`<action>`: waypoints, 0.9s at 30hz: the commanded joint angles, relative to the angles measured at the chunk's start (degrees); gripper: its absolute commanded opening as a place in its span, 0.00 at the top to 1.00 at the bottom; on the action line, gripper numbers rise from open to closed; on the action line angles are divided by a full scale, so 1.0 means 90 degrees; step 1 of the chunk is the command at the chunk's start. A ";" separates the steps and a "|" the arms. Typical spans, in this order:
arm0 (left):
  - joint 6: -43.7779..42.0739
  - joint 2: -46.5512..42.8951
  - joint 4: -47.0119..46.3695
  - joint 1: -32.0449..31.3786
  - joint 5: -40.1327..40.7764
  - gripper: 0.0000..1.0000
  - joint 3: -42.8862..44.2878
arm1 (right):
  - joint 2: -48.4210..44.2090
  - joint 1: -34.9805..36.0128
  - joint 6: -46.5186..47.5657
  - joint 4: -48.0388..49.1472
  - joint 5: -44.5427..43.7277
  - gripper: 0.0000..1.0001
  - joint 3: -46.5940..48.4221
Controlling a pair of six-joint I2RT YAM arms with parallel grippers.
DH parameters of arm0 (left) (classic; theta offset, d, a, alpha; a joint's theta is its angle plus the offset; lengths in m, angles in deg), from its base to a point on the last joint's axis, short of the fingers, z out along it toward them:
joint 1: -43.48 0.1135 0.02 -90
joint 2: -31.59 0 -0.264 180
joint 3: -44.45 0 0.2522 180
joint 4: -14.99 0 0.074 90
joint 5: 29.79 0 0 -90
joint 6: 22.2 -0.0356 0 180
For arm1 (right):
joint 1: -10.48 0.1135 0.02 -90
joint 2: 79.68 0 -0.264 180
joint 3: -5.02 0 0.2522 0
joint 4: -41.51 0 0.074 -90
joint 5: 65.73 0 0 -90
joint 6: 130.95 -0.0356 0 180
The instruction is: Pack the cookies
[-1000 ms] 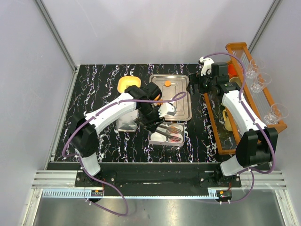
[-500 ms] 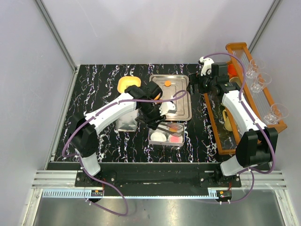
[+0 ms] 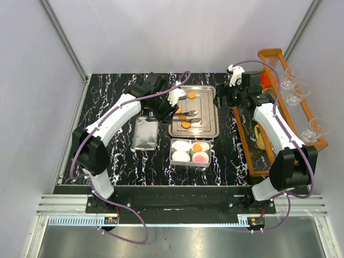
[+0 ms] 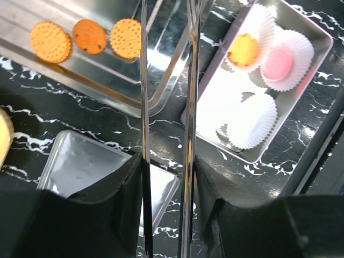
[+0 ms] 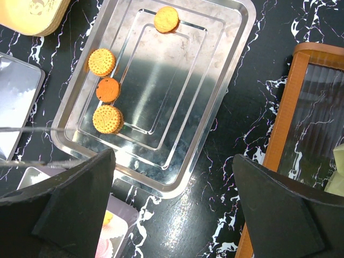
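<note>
Left fingers (image 4: 121, 185) clamp the tongs (image 4: 189, 97) — arms apart, empty — so centre them over one cookie (image 4: 125, 38) before squeezing; right fingers (image 5: 70, 204) gape empty.

Four orange cookies (image 5: 101, 62) lie on the tray (image 5: 177, 97); an orange cookie (image 4: 243, 49) and pink cookie (image 4: 278, 62) sit in cups (image 4: 258, 19).

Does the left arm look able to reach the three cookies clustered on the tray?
Probably yes: tweezers in the left gripper hang close beside those cookies, and nothing on the tray covers them.
</note>
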 commanded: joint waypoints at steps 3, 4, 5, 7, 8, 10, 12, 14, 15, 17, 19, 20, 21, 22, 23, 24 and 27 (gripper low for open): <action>0.0140 0.0000 -0.0370 0.0292 0.0062 0.58 0.0219 | -0.0106 -0.0028 -0.0038 0.0165 0.0147 0.00 0.0107; 0.0130 0.0029 -0.0398 0.0331 0.0033 0.58 0.0200 | -0.0097 -0.0018 -0.0038 0.0165 0.0147 0.00 0.0117; 0.0140 0.0087 -0.0389 0.0409 0.0023 0.58 0.0180 | -0.0106 -0.0028 -0.0038 0.0165 0.0166 0.00 0.0117; 0.0130 0.0146 -0.0409 0.0536 -0.0083 0.56 0.0083 | -0.0077 -0.0018 -0.0028 0.0155 0.0156 0.00 0.0136; 0.0130 0.0156 -0.0428 0.0575 -0.0132 0.55 0.0053 | -0.0077 -0.0028 -0.0028 0.0155 0.0156 0.00 0.0136; 0.0140 0.0234 -0.0457 0.0663 -0.0201 0.55 -0.0025 | -0.0067 -0.0028 -0.0028 0.0145 0.0176 0.00 0.0136; 0.0111 0.0292 -0.0467 0.0693 -0.0201 0.55 -0.0064 | -0.0057 -0.0028 -0.0028 0.0145 0.0195 0.00 0.0146; 0.0101 0.0332 -0.0477 0.0722 -0.0211 0.55 -0.0132 | -0.0057 -0.0028 -0.0028 0.0135 0.0195 0.00 0.0146; 0.0091 0.0361 -0.0506 0.0732 -0.0211 0.55 -0.0161 | -0.0057 -0.0028 -0.0028 0.0126 0.0195 0.00 0.0146; 0.0062 0.0381 -0.0526 0.0742 -0.0201 0.55 -0.0230 | -0.0048 -0.0018 -0.0028 0.0126 0.0195 0.00 0.0156; 0.0042 0.0400 -0.0516 0.0761 -0.0230 0.55 -0.0279 | -0.0048 -0.0028 -0.0028 0.0135 0.0186 0.00 0.0146; 0.0023 0.0420 -0.0535 0.0771 -0.0240 0.55 -0.0347 | -0.0048 -0.0028 -0.0018 0.0126 0.0186 0.00 0.0146; 0.0023 0.0420 -0.0535 0.0761 -0.0250 0.55 -0.0367 | -0.0048 -0.0028 -0.0018 0.0126 0.0176 0.00 0.0146; 0.0003 0.0420 -0.0535 0.0780 -0.0269 0.55 -0.0396 | -0.0048 -0.0028 -0.0018 0.0135 0.0176 0.00 0.0146; -0.0007 0.0410 -0.0526 0.0781 -0.0270 0.55 -0.0464 | -0.0048 -0.0018 -0.0018 0.0135 0.0176 0.00 0.0127; -0.0016 0.0420 -0.0564 0.0790 -0.0241 0.55 -0.0513 | -0.0057 -0.0028 -0.0018 0.0135 0.0186 0.00 0.0117; -0.0036 0.0391 -0.0652 0.0820 -0.0211 0.55 -0.0669 | -0.0048 -0.0028 -0.0028 0.0135 0.0186 0.00 0.0107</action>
